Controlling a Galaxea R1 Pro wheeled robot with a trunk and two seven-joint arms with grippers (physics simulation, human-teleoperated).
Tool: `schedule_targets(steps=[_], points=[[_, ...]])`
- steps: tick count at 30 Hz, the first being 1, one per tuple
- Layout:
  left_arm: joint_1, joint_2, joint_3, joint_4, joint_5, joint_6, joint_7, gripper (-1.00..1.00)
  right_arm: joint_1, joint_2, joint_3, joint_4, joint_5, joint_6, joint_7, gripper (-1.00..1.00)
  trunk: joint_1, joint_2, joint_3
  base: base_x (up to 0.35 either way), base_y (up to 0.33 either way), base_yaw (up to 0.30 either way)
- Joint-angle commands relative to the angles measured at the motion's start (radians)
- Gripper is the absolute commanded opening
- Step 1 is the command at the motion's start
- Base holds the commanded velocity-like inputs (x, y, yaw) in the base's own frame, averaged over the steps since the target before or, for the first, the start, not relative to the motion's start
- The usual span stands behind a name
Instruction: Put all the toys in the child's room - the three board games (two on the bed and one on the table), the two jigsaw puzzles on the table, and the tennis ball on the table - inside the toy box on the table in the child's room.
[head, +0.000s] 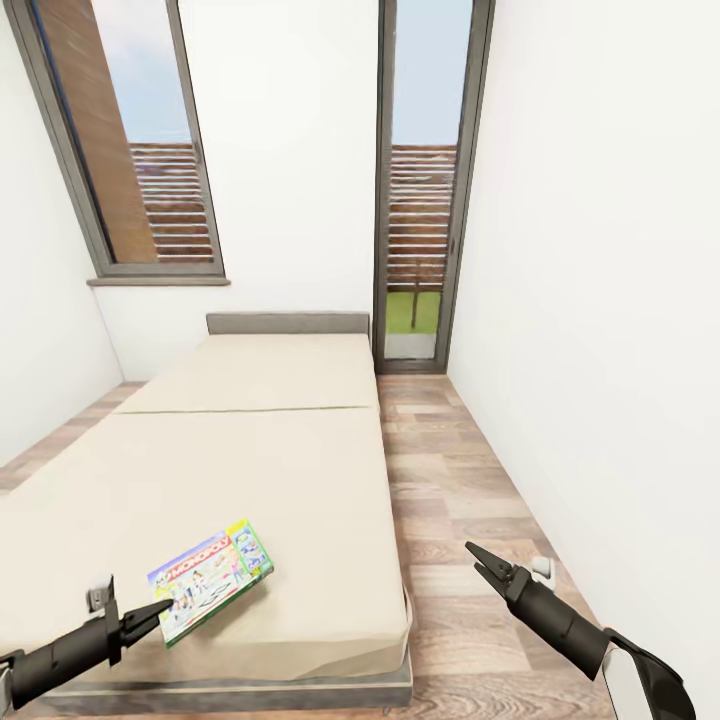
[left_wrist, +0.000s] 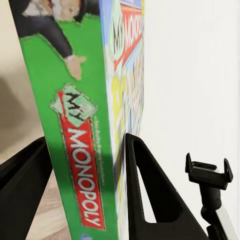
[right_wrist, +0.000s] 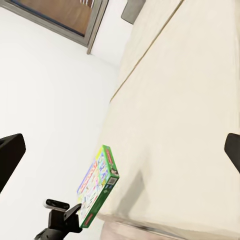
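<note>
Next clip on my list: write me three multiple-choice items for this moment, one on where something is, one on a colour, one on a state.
1. Where is the Monopoly box?
A. On the wood floor by the glass door
B. At the near end of the bed, at the left pincer
C. On the window sill

2. What colour is the box's side edge with the red MONOPOLY banner?
A. Green
B. Black
C. Orange

3. What state is the right pincer in?
A. Shut on the box
B. Shut on a ball
C. Open and holding nothing

Key: 1 B, the head view shows the box over the mattress's near end at the left fingertips. 2 A, the left wrist view shows the green edge between the fingers. 3 C, its fingers are spread over the floor, nothing between.
</note>
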Motion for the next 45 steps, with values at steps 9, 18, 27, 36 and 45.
schedule_targets(steps=[9,18,27,36,45], points=[[-0.004,0.011,-0.002,-0.116,0.000,0.075,-0.025,-1.00,-0.001,0.002,-0.004,-0.001,0.002,0.003,0.003,1.00,-0.035,0.063,0.027,0.000,0.000,0.000],[-0.005,0.016,-0.007,-0.350,-0.006,0.177,-0.127,-1.00,0.001,0.001,-0.005,-0.003,0.003,0.002,0.003,1.00,-0.069,0.126,0.055,0.000,0.000,0.000],[-0.006,0.021,-0.040,-0.379,-0.008,0.181,-0.127,-1.00,0.001,0.003,-0.001,-0.006,0.003,-0.013,0.005,1.00,-0.104,0.189,0.084,0.000,0.000,0.000],[-0.008,0.048,-0.075,-0.383,-0.004,0.185,-0.127,-1.00,0.001,0.007,0.003,-0.061,0.013,-0.012,-0.010,1.00,-0.138,0.252,0.112,0.000,0.000,0.000],[-0.008,0.078,-0.082,-0.386,-0.005,0.185,-0.127,-1.00,0.002,0.013,0.014,-0.072,0.021,-0.022,-0.019,1.00,-0.173,0.315,0.140,0.000,0.000,0.000]])
